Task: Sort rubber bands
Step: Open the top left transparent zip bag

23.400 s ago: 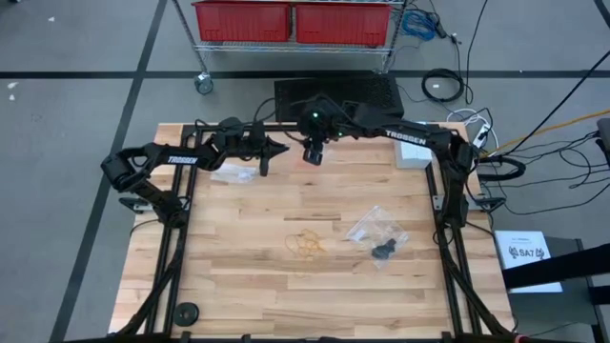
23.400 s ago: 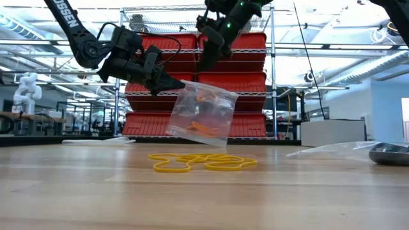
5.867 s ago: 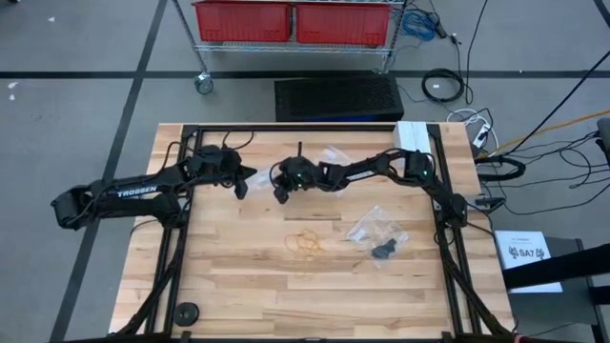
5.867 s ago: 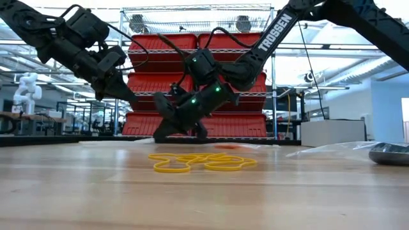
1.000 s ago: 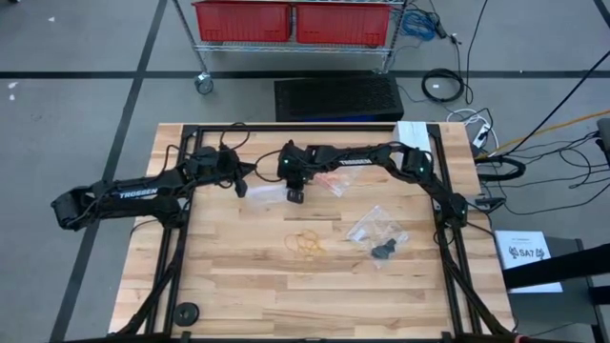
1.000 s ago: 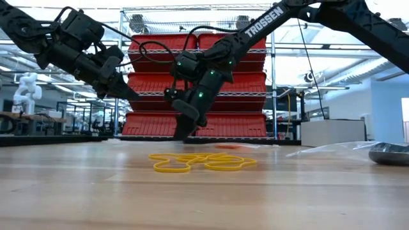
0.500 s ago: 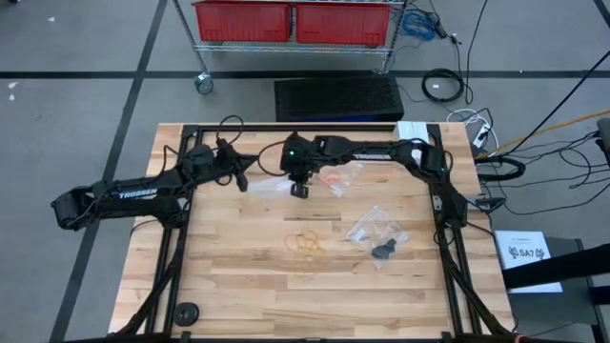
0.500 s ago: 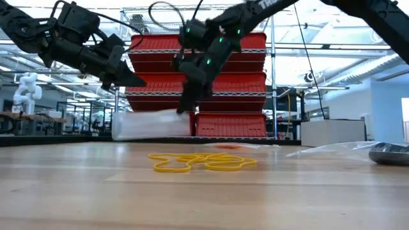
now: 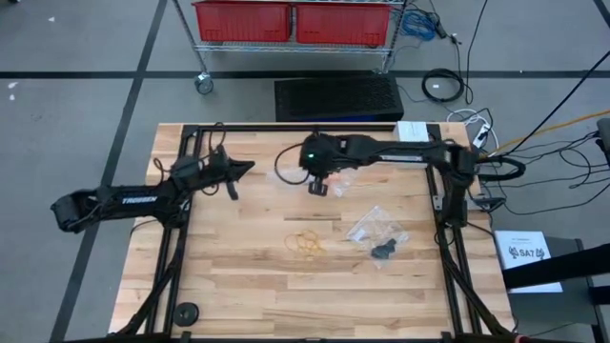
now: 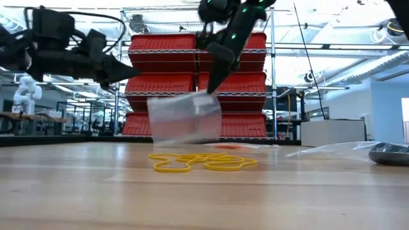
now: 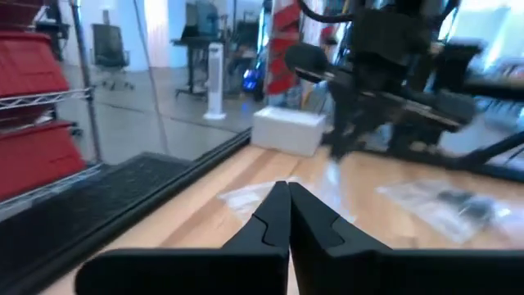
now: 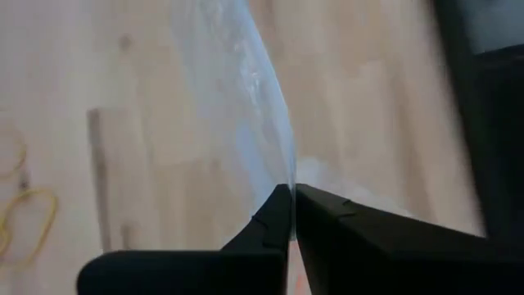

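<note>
Motion is blurring the clear bag (image 10: 185,118) at the low view's centre; the black bands (image 9: 382,251) are showing too small to count

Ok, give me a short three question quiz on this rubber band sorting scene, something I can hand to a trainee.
1. True or false: the right hand holds a clear plastic bag lifted off the table.
2. Multiple choice: the yellow rubber bands lie A) loose on the wood, B) inside the lifted bag, C) in the left hand.
3. Fill in: in the left wrist view, the left hand's fingers are ____.

Key: 1 true. 2 A. 3 shut, with nothing between them.
</note>
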Controlling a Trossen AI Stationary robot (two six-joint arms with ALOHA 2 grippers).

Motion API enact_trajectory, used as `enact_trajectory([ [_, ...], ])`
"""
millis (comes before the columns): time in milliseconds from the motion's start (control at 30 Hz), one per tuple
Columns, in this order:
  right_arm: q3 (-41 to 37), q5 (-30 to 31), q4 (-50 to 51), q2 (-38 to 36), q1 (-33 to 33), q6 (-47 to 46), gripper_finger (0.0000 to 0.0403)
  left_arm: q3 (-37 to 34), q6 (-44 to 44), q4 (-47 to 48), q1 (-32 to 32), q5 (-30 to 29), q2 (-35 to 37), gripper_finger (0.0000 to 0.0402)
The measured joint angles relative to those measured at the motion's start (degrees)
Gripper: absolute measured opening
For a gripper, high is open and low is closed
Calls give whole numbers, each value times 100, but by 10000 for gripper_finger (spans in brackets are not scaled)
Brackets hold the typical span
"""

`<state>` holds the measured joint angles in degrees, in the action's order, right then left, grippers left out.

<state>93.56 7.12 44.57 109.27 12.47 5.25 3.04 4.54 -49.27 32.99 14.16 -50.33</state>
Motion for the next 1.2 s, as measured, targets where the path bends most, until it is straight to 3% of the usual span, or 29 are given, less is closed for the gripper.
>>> enact_trajectory([
  [100, -565, 437, -550, -509, -32, -78, 1, -95, 345, -138, 32, 309, 0, 2],
  [233, -1131, 585, -1324, -1001, -78, -112, 0, -50, 565, -145, 25, 340, -4, 15],
  [633, -1289, 811, -1734, -1215, -221, 257, 0, 323, 1703, -71, -199, 360, -412, 136],
  [1200, -1289, 792, -1740, -1215, -214, 359, 0, 904, 1592, -66, -201, 362, -1577, 136],
])
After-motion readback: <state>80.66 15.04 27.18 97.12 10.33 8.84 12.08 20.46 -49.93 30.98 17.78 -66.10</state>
